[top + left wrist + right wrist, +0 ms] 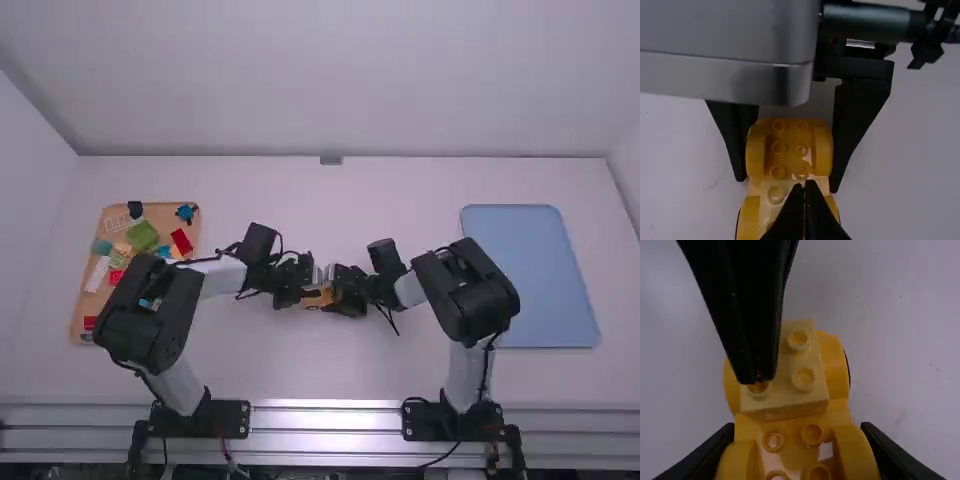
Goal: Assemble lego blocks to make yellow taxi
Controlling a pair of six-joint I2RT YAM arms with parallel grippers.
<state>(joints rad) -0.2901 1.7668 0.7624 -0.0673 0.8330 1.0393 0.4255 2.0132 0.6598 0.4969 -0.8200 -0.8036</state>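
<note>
Two grippers were brought together over the middle of the white surface (pixel 330 370), with the yellow car base (pixel 790 150) set between them. Its studded side was turned up, and its long axis was laid roughly left to right, running from the right gripper (pixel 336 293) toward the left gripper (pixel 314 290). Which end was the front could not be told.

One end of the base was pinched by the right gripper, its fingers pressed against the two long sides, just outside the rounded wheel arches (pixel 855 450). A pale yellow block (pixel 790 365) was seated on the base's studs toward the other end. The left gripper's fingers were pressed together, their tips held over the block; whether it was touched could not be told.

On the left, a wooden tray (pixel 79 310) was filled with loose pieces, among them a green block (pixel 142 236), a red block (pixel 181 241) and a blue piece (pixel 186 212). A blue mat (pixel 530 280) was laid on the right.
</note>
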